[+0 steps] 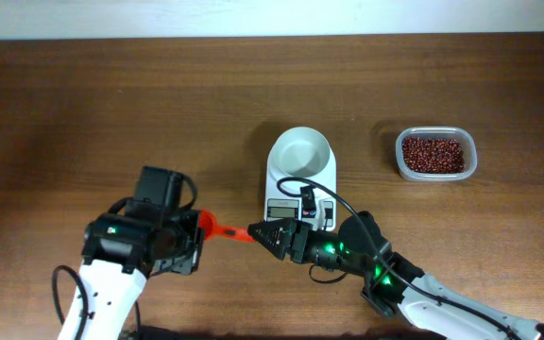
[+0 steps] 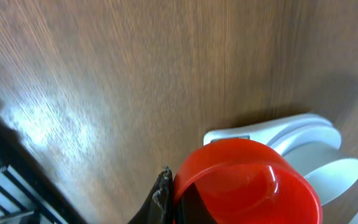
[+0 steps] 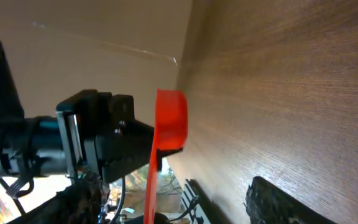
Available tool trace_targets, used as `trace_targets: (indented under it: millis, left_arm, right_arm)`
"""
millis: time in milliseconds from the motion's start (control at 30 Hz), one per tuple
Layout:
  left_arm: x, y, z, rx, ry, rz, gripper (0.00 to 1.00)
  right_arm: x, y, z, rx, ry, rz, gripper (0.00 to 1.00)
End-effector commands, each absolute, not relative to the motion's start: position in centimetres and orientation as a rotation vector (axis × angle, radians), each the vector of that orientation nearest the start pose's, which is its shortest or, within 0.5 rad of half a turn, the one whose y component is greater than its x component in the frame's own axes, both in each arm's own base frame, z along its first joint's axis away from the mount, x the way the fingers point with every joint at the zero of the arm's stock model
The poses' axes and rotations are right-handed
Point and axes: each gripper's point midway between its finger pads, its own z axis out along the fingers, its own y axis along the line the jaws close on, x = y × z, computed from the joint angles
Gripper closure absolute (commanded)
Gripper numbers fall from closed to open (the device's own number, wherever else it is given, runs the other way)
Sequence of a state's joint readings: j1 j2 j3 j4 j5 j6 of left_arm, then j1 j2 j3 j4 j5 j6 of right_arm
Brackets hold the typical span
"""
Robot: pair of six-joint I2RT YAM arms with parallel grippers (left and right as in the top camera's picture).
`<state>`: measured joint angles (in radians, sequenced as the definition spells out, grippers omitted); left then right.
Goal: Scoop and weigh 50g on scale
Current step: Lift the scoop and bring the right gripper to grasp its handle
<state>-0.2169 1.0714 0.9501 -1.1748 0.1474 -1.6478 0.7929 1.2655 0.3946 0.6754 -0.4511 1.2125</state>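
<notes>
Arms: two; the left one sat low on the left of the table (image 1: 111,104), the right one reached in from the lower right.
Left gripper (image 1: 199,230): one, pressed together on the scoop (image 1: 220,227), pinching it by the rim of its cup.
Scoop: one, orange-red, held level above the wood, with the handle pointing towards the right gripper (image 1: 256,232). In the left wrist view the cup (image 2: 247,180) filled the lower frame.
Right gripper: one, jaws spread. Its tips were at the handle's free end, and the two fingers (image 3: 278,199) in its own view stood apart from the handle.
Scale (image 1: 296,186): one, white, mid-table and just behind the right gripper.
Bowl (image 1: 301,151): one, round, on the scale's far end, its inside showing white.
Display (image 1: 280,206): one, at the scale's near edge; the digits were too small to read.
Tub (image 1: 435,130): one, clear, right of the scale and well apart from it.
Beans (image 1: 433,154): too many to count, dark red-brown, all lying in the tub.
</notes>
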Motion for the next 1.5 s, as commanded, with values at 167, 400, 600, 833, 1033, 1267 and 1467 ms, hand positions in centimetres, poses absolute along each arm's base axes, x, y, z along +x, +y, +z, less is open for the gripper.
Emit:
trace_targets:
  millis: [167,400,600,833,1033,1267,1467]
  left_arm:
    - [20.0,-11.2,12.7,-1.970,2.426,-0.450,1.00]
    - [20.2,-11.8,12.1,-1.965,2.459,-0.442,1.00]
    - [20.1,-12.0,12.1,-1.928,2.495,-0.452,1.00]
    - [19.8,-12.2,12.1,-1.885,2.540,-0.457,1.00]
    - [19.4,-12.0,12.0,-1.891,2.552,-0.431,1.00]
    - [19.5,-12.0,12.0,-1.888,2.549,-0.437,1.00]
    - [19.5,-12.0,12.0,-1.888,2.549,-0.436,1.00]
  right_arm:
    - [19.7,32.4,17.6,0.040,2.158,1.756,0.39]
    - [19.6,32.3,16.9,0.053,2.193,1.738,0.59]
    - [19.6,32.3,16.7,0.057,2.204,1.732,0.70]
    - [19.7,32.3,16.7,0.062,2.202,1.727,0.70]
    - [19.8,32.2,16.7,0.068,2.200,1.723,0.75]
    - [19.5,32.3,16.7,0.053,2.207,1.735,0.82]
    - [19.4,32.2,16.2,0.059,2.232,1.724,0.95]
